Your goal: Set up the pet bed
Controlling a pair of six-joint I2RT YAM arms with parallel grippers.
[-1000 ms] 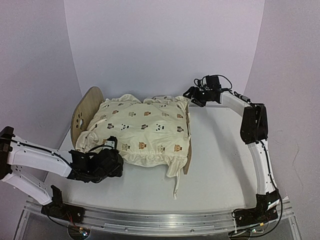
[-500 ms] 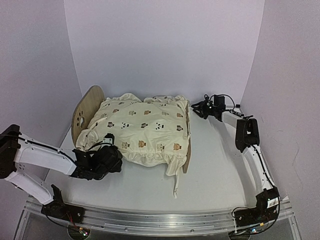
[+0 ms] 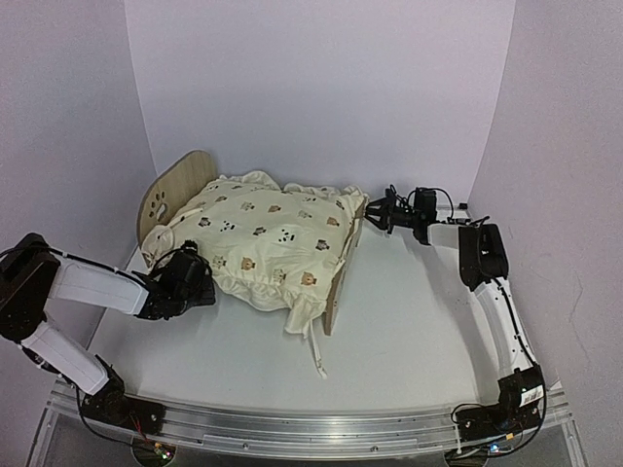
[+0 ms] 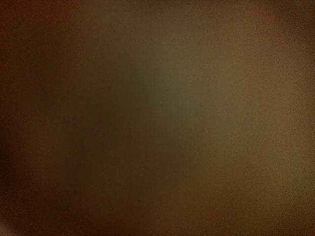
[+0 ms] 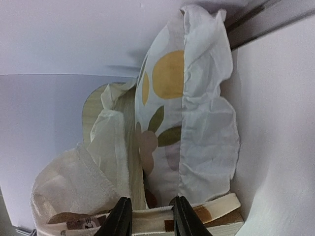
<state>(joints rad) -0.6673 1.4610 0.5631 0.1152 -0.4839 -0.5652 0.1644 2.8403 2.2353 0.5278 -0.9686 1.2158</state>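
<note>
A smooth white worktop sits inside a plain, pale lilac-white backdrop that curves round behind it, with a brushed metal rail along the near edge by the arm bases. The pet bed lies between the two tools, skewed on the worktop. Its light-wood arched headboard with the paw cutout stands just beyond the left tool, and its low footboard runs from the right tool back toward the arm bases. A soft cream cushion, printed with small brown animals and edged in a loose frill, is draped over the frame and spills past the footboard. Compared with a second ago the bed has swung round, with the headboard farther back and the footboard's near end carried leftward. The left tool has followed it inward and the right tool has dropped lower at the footboard's far end. The left tool is pressed against the cushion's side. Its wrist view is only dark brown blur, so I cannot tell how its fingers stand. In the right wrist view the right tool has its black fingers a narrow gap apart, with a cream, brown-printed edge running across them. I cannot tell whether they pinch it. Straight ahead of that tool a thin, ruffled white floral pillow, with an orange disc and olive leaves, stands on edge. The nubbly cushion and the wooden headboard are to the pillow's left.
</note>
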